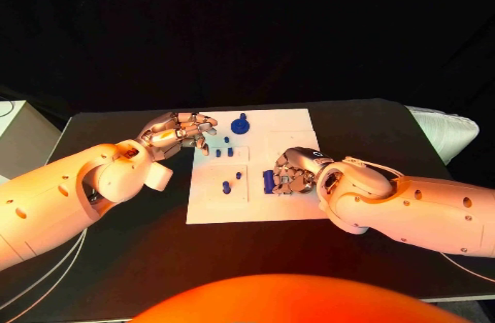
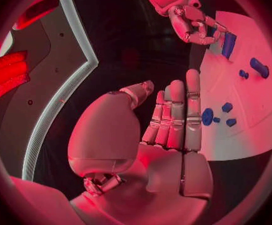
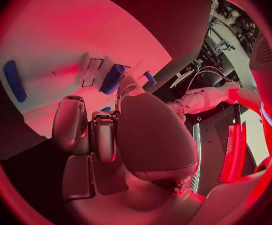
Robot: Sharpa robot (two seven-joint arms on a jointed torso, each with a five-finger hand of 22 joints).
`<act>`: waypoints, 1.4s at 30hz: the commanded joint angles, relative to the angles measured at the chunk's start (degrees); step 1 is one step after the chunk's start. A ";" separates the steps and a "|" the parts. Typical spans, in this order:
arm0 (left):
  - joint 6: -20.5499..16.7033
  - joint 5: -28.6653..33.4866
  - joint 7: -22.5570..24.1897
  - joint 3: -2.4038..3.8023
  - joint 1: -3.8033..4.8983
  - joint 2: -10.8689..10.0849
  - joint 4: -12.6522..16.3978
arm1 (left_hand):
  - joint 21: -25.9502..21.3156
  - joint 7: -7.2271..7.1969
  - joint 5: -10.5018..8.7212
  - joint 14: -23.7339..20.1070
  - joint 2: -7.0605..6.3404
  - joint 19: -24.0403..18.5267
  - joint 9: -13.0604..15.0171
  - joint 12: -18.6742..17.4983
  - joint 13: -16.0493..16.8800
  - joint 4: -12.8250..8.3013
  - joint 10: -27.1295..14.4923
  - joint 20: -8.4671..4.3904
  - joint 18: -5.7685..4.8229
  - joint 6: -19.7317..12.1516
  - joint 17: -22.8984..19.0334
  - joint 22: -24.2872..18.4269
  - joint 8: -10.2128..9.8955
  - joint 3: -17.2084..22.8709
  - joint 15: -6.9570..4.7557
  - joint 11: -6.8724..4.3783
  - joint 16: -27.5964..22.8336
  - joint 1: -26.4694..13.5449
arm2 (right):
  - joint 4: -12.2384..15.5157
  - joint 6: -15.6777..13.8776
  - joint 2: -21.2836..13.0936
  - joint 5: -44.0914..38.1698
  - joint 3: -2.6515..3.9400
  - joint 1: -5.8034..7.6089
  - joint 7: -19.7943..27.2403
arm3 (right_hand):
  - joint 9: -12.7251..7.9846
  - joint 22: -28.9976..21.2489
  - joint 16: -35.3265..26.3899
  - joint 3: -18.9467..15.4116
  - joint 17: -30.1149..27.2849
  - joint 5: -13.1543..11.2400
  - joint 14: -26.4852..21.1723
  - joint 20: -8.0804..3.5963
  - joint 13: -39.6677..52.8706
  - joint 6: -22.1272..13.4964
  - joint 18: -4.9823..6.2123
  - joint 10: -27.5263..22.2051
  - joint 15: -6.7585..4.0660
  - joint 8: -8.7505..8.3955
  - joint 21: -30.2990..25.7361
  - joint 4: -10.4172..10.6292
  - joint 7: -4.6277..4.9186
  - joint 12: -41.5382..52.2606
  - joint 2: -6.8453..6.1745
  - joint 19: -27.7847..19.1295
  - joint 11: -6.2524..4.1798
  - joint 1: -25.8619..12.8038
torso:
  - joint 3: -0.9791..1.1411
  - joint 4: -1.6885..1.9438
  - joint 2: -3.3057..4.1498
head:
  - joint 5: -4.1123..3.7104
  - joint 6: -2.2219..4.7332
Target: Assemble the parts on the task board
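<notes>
**Both hands at the task board, right hand closed around a blue block**

The task board (image 1: 258, 194) lies flat in the middle of the black table (image 1: 124, 251), a white plate with small blue parts spread over it.

The right hand (image 1: 292, 171) rests over the board's right half, near its near edge. Its fingers curl in around a long blue block (image 1: 268, 181) that stands against them on the board; in the left wrist view the same hand (image 2: 195, 22) shows with bent fingers just above and touching the block (image 2: 228, 44). The right wrist view has the block (image 3: 113, 78) just beyond the fingertips, so the hand holds or presses it, though how firmly I cannot tell.

The left hand (image 1: 184, 132) sits at the board's far left corner, fingers reaching over the left edge. In the left wrist view its fingers (image 2: 173, 112) lie straight and close together, thumb apart, with nothing between them.

A round blue wheel-like part (image 1: 240, 126) stands near the far edge, close to the left hand's fingertips. A few small blue pieces (image 1: 226, 153) lie just beside it toward the middle. Two more small pegs (image 1: 227, 187) sit in the left half nearer the near edge. One flat blue bar (image 3: 13, 80) lies apart on the board in the right wrist view.
</notes>
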 commanded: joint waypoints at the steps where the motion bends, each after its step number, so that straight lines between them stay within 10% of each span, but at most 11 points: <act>1: 0.98 0.36 0.26 0.02 -0.07 0.00 0.13 | -0.21 0.40 0.18 -0.20 0.21 0.42 -0.05 -0.34 -0.05 0.15 0.22 0.12 0.35 -0.26 0.05 -0.05 0.12 -0.23 0.02 0.30 -0.39 0.24 | -0.37 -0.89 0.13 -2.30 0.01 -0.04 -2.24 | 0.08 7.92 0.19 0.35 12.59 -0.15 5.29 -0.34 10.89 -0.31 -0.58 4.67 -0.47 0.23 0.42 0.03 -0.29 0.18 0.19 3.39 -2.15 -0.32 | 0.00 0.02 -0.02 | 0.00 0.01; 17: 1.13 0.36 0.14 0.02 -0.08 -0.04 0.16 | -0.21 0.40 0.18 -0.20 0.21 0.42 -0.05 -0.34 -0.05 0.15 0.22 0.12 0.35 -0.26 0.05 -0.05 0.12 -0.23 0.02 0.30 -0.39 0.24 | -0.77 1.69 0.12 -0.52 0.02 -0.01 0.01 | 0.21 7.83 0.07 0.59 12.44 -0.19 5.26 -0.37 10.54 -0.59 -0.51 4.41 -0.49 0.29 0.00 0.08 -0.25 -0.27 0.05 3.33 -2.13 -0.60 | -0.02 -0.02 -0.05 | -0.04 0.01; 25: 1.24 0.36 0.19 0.02 -0.09 -0.01 0.12 | -0.21 0.40 0.18 -0.20 0.21 0.42 -0.05 -0.34 -0.05 0.15 0.22 0.12 0.35 -0.26 0.05 -0.05 0.12 -0.23 0.02 0.30 -0.39 0.24 | 0.81 -1.52 -2.00 2.99 0.05 0.08 0.85 | 0.14 7.50 -0.22 1.26 12.09 -0.17 5.16 -0.22 9.29 -2.17 -0.33 3.33 -0.21 -0.29 -1.41 0.17 0.27 -1.89 -0.71 3.05 -1.73 -2.16 | -0.01 -0.04 -0.08 | -0.05 0.01; 33: 1.70 0.54 0.71 0.02 -0.12 0.09 -0.23 | -1.73 0.55 0.17 -1.39 -1.19 -0.13 -0.62 -0.48 -0.42 1.59 -0.40 0.53 0.23 -1.09 0.34 -0.98 0.11 -2.27 0.50 0.62 -1.02 -1.52 | 4.11 -5.73 -6.45 16.17 0.48 1.72 4.71 | -7.61 6.96 -0.71 3.21 11.50 -0.04 5.01 2.19 8.53 -9.75 -0.22 2.51 3.16 -12.23 -4.02 0.08 5.28 -2.86 -1.14 2.67 2.47 -7.60 | -0.01 -0.07 -0.20 | -0.59 0.01; 42: 1.81 1.40 1.45 -0.02 -0.13 0.45 -0.78 | -15.57 0.30 0.09 -8.20 -1.10 -6.81 -2.17 -5.61 -3.88 4.23 0.42 3.23 0.19 -2.92 -6.61 -9.82 0.87 -5.65 2.19 1.41 -15.88 0.83 | 2.40 -1.39 -11.92 21.03 0.65 3.38 5.92 | -15.44 7.37 -0.79 6.94 11.38 0.41 4.97 2.89 8.89 -5.24 -0.12 3.12 3.26 -17.97 -3.36 -0.16 5.32 -2.34 1.77 2.88 2.58 -8.86 | -0.10 -0.13 -0.58 | -1.21 0.01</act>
